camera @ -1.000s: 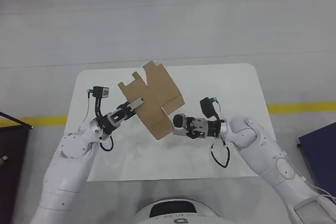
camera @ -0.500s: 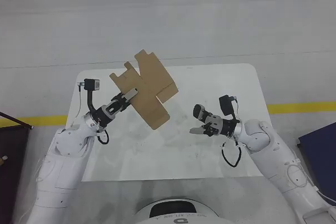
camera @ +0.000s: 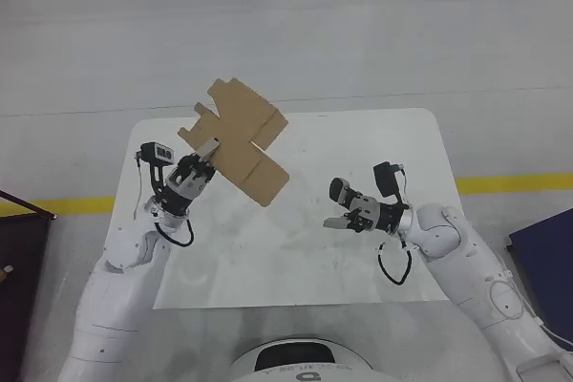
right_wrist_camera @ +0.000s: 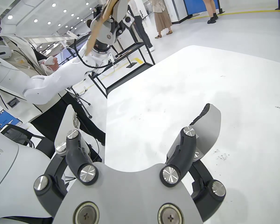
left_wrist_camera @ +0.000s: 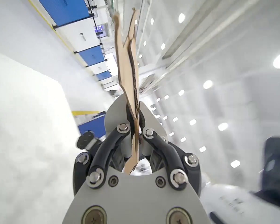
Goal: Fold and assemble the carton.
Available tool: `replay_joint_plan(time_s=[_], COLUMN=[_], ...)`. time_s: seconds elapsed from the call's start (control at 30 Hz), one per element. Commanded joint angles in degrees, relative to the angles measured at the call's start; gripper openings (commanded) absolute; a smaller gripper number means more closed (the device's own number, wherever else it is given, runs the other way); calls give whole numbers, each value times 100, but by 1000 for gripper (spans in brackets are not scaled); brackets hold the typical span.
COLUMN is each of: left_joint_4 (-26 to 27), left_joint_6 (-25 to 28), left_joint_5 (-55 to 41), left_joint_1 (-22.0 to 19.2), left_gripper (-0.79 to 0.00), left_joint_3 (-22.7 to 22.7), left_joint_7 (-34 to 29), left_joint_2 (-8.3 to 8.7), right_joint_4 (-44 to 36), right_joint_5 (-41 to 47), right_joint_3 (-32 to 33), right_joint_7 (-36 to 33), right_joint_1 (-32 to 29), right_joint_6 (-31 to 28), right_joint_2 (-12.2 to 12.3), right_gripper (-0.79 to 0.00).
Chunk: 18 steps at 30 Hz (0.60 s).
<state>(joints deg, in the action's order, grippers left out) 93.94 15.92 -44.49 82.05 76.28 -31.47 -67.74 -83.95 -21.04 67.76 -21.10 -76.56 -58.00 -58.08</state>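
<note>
A flat brown cardboard carton with cut flaps is held up in the air over the far left part of the white table. My left gripper is shut on its near edge; the left wrist view sees the carton edge-on, pinched between the two fingers, left gripper. My right gripper stands open over the table's middle right, well apart from the carton, nothing between its fingers. The right wrist view sees the carton raised at the far side.
The white table has only scuff marks on its top. A black rack stands on the floor beyond its left side. A yellow floor line runs past both sides.
The right gripper let go of the carton and drew back to the right, open. The left arm lifted and swung the carton up and toward the far left.
</note>
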Motion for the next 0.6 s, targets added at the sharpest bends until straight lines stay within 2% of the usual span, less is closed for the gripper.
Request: replay_joint_plan(time_s=[0.0, 0.07, 0.17, 0.2, 0.47, 0.5, 0.57], left_joint_4=[5, 21, 170, 239, 239, 225, 235], left_joint_6=[-810, -1463, -1995, -2033, -2033, -2055, -2313], left_joint_5=[-2147, -2919, -3198, -2826, -2826, -2860, -3599], left_joint_1=[86, 117, 103, 57, 57, 73, 186], left_gripper=[-785, -785, -785, -785, -785, -785, -785], left_joint_3=[-88, -171, -240, -222, -222, -232, -326], left_joint_7=[114, 167, 106, -8, -8, 24, 294], left_joint_2=[-64, -94, -104, -81, -81, -84, -132], right_joint_4=[0, 0, 0, 0, 0, 0, 0], right_joint_5=[0, 0, 0, 0, 0, 0, 0], right_joint_3=[0, 0, 0, 0, 0, 0, 0], right_joint_7=[0, 0, 0, 0, 0, 0, 0], right_joint_1=[0, 0, 0, 0, 0, 0, 0], right_joint_6=[0, 0, 0, 0, 0, 0, 0], right_joint_2=[0, 0, 0, 0, 0, 0, 0], right_gripper=[0, 0, 0, 0, 0, 0, 0])
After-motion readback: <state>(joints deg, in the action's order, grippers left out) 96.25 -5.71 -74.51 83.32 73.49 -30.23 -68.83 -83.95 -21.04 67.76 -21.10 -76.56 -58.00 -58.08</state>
